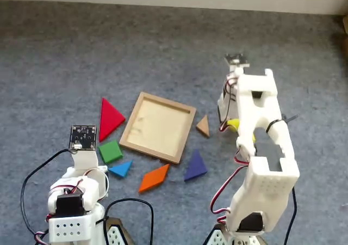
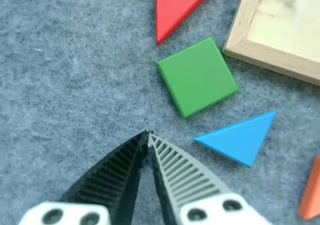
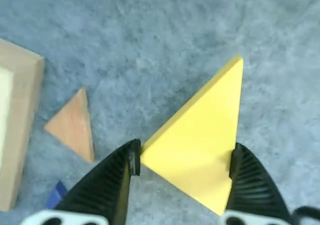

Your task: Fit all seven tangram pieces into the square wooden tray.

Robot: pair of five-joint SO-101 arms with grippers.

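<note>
Seven pieces, all lying out on the grey felt-covered table [image 1: 65, 49] around the tray, none inside it.

Going big to small: the right arm [image 1: 261, 136] is stretched out well forward on the right side of the tray. The left arm [image 1: 76, 196] is tucked in at the near left.

The square wooden tray [image 1: 148, 150] sits mid-table, turned a bit off square to the arms.

The red triangle [image 1: 110, 117] lies just beside the tray's left edge, one tip pointing away from the arms. The yellow triangle [image 3: 200, 145] is on the mat to the tray's right, under the right arm. The right gripper [image 3: 184, 160] is spread wide across it, with a finger pressed on each side, so it's got hold of that piece.

A dark blue triangle [image 1: 194, 166] lies near the tray's near-right corner, and the orange parallelogram [image 1: 154, 178] is just left of that. The green square [image 2: 197, 77] is close to the tray's near-left corner, below the red tip. A light blue triangle [image 2: 240, 137] sits just beside the green square, not touching it. The little tan triangle [image 3: 74, 125] is between the tray's right edge and the yellow one.

The left gripper [image 2: 147, 135] is pinched closed, tips together, holding nothing, pointing at the mat near the green square.
</note>
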